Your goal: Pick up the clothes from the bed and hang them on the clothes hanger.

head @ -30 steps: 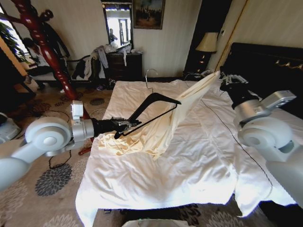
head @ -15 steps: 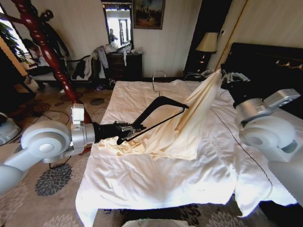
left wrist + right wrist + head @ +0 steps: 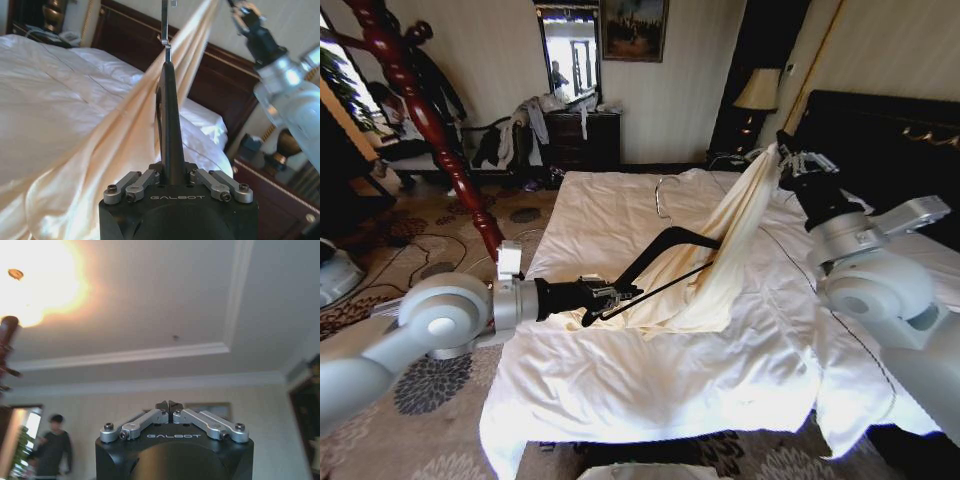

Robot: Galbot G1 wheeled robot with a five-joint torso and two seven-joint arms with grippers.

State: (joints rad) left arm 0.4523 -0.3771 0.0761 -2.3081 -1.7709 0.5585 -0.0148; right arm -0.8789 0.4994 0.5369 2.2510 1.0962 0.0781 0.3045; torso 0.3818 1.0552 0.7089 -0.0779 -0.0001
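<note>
Daylight brightens the white quilted bed (image 3: 650, 370), washing out its sheets. A glaring ceiling lamp (image 3: 30, 285) flares across the right wrist view. The head view bends at its edges.

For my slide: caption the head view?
Left gripper grips the clothes hanger; right gripper lifts the clothes.

A bedroom — white-quilted bed (image 3: 620, 380), black headboard (image 3: 880, 130), bedside lamp (image 3: 757, 90).

One garment (image 3: 720, 255), one hanger (image 3: 665, 250), one bed (image 3: 620, 370), two pincers.
</note>
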